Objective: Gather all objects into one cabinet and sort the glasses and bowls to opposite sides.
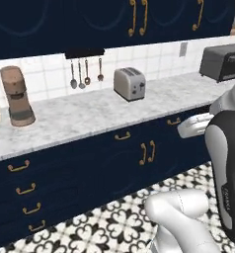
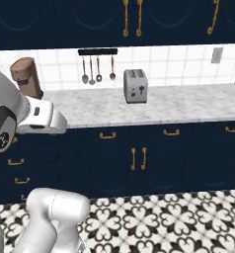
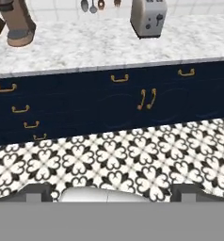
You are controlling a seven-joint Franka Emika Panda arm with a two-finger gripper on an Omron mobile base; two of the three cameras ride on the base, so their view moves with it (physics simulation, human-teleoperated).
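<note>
A white marble-veined counter runs across the kitchen, its front edge straight above navy base cabinets with small brass pulls. On it stand a boxy brushed-metal toaster and a rounded brown coffee machine (tall, upright), well apart, with bare stone between them. A dark toaster oven sits at the far right. Utensils hang from a black rail against white tile. Above, the navy wall cabinets are closed, their long curved brass handles running vertically. The claw hangs over the black-and-white patterned floor, its dark fingertips spread wide with nothing between them.
</note>
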